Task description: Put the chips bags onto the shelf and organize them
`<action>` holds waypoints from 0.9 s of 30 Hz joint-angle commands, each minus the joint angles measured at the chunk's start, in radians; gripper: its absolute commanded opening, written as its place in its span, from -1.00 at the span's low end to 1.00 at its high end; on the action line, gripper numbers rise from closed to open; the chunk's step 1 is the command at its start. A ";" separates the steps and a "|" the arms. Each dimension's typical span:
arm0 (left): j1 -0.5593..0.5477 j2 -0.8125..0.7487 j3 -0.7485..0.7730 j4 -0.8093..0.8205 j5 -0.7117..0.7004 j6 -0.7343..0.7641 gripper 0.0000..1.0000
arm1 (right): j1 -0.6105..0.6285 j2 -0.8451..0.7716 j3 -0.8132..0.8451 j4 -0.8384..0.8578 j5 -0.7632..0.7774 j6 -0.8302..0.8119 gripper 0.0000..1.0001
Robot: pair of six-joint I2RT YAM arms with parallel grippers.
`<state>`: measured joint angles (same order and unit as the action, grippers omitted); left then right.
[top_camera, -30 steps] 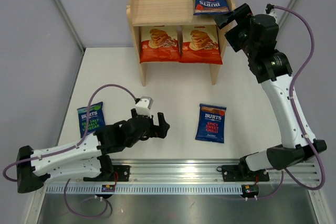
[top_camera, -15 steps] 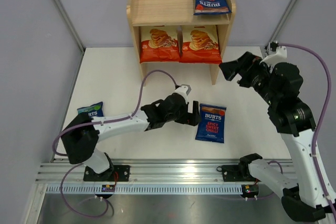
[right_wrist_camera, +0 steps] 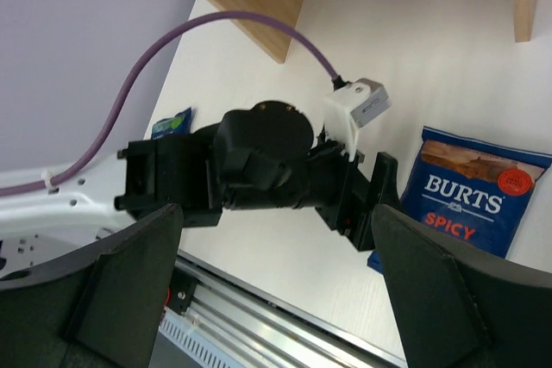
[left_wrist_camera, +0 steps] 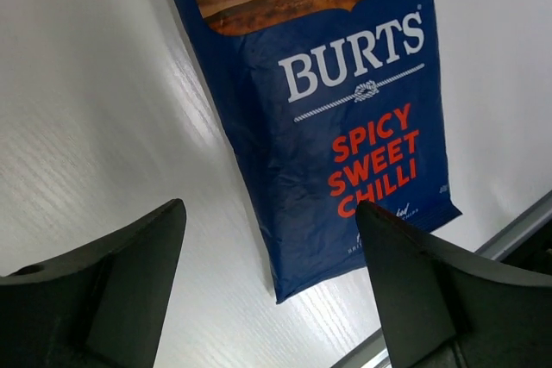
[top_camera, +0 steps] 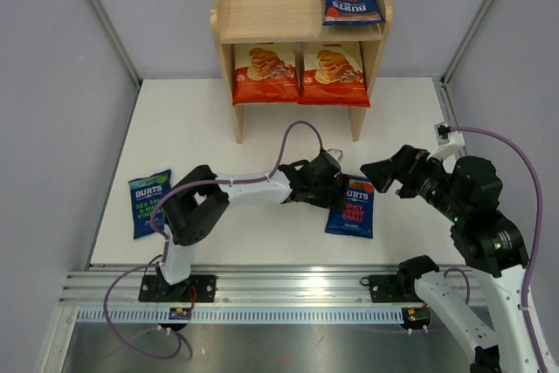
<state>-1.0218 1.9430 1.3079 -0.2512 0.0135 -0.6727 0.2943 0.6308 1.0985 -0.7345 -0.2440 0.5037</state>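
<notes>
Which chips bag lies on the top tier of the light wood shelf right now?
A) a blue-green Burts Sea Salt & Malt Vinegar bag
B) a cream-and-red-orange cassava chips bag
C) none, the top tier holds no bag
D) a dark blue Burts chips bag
D: the dark blue Burts bag lies flat at the right end of the light wood shelf top tier, while the blue-green Burts bag lies on the white table.
</notes>
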 commanded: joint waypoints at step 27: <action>0.002 -0.116 -0.139 0.085 -0.222 -0.177 -1.00 | -0.001 -0.158 -0.221 0.024 0.006 0.044 0.99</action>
<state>-1.0233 1.9518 1.2457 -0.2249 -0.0765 -0.7864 0.2943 0.4839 0.9329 -0.7815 -0.2558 0.5159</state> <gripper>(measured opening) 0.012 0.991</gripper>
